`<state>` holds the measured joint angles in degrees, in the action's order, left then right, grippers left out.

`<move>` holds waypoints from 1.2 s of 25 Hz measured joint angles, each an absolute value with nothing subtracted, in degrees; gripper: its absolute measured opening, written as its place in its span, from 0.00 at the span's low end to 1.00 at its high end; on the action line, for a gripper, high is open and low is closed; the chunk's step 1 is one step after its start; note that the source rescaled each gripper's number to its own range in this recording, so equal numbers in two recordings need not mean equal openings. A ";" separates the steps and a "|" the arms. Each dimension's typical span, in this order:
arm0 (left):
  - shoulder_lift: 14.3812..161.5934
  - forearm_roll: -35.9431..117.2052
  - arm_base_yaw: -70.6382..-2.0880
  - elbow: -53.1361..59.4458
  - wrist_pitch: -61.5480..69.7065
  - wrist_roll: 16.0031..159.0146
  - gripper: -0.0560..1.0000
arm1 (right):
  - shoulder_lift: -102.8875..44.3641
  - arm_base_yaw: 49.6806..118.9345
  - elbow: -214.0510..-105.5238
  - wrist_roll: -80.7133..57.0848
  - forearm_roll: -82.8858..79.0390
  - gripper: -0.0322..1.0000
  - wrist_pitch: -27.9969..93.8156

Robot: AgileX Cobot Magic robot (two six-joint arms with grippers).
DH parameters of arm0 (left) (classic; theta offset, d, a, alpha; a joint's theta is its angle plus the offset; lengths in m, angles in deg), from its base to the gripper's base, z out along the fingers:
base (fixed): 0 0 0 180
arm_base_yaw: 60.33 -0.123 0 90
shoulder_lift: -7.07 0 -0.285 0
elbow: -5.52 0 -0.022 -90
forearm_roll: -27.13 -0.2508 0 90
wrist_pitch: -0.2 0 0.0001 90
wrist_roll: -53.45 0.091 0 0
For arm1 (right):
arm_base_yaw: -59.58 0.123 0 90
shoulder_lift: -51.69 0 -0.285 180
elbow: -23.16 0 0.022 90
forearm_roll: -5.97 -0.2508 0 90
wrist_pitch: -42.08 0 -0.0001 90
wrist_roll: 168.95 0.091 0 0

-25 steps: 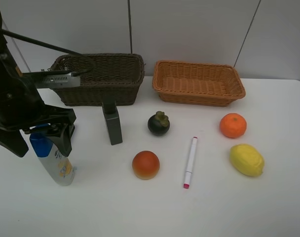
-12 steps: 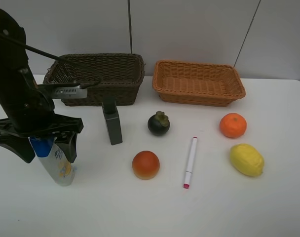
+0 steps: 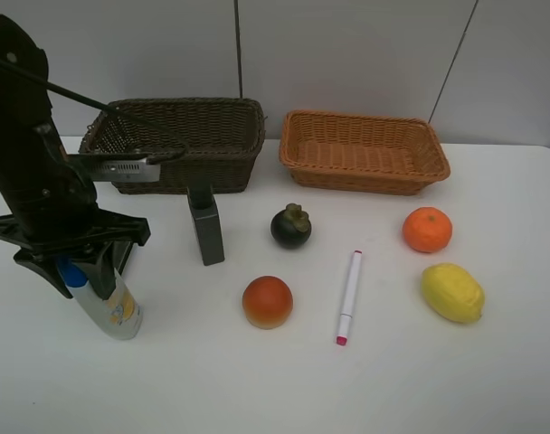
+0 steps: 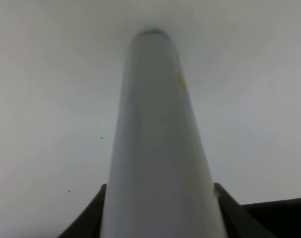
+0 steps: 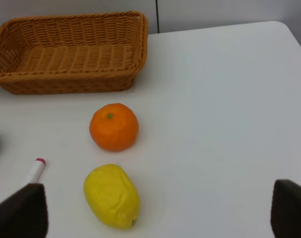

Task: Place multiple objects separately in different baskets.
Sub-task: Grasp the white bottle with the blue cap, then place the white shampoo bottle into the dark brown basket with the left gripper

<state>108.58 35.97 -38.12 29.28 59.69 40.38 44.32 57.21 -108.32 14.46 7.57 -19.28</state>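
The left gripper [image 3: 79,274] is pressed shut on the top of the white bottle [image 3: 112,307], right at its blue cap [image 3: 71,273]. The bottle stands tilted on the white surface [image 3: 257,389], near and to the left. The left wrist view shows the bottle [image 4: 158,148] squeezed between the two dark fingers [image 4: 88,220].

The right gripper [image 5: 155,210] is spread wide and holds nothing.

The brown basket [image 3: 184,167] and the tan basket [image 3: 365,181] sit side by side at the far edge. A dark box [image 3: 205,226] stands just in front of the brown basket. To its right is a dark round fruit [image 3: 291,226]. Nearer are a red fruit [image 3: 267,301] and a marker [image 3: 348,297]. On the right are an orange [image 3: 427,230] and a lemon [image 3: 451,292].
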 joint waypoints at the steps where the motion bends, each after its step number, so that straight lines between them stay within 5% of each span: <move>1: 107.87 35.82 -38.12 28.20 60.37 40.84 0.06 | 44.32 57.21 -108.32 14.46 7.57 1.00 -19.28; 14: 113.44 34.24 -50.59 -12.72 67.41 48.93 0.06 | 44.32 57.21 -108.32 14.46 7.57 1.00 -19.28; 27: 134.70 32.23 -56.14 -26.11 62.92 51.61 0.06 | 44.32 57.21 -108.32 14.46 7.57 1.00 -19.28; 28: 135.08 32.29 -56.14 -26.11 62.52 51.98 0.09 | 44.32 57.21 -108.32 14.46 7.57 1.00 -19.28; 30: 135.25 32.21 -56.14 -26.32 61.73 52.65 0.36 | 44.32 57.21 -108.32 14.46 7.57 1.00 -19.28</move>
<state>135.25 32.21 -56.14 -26.32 61.73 52.65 44.32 57.21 -108.32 14.46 7.57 -19.28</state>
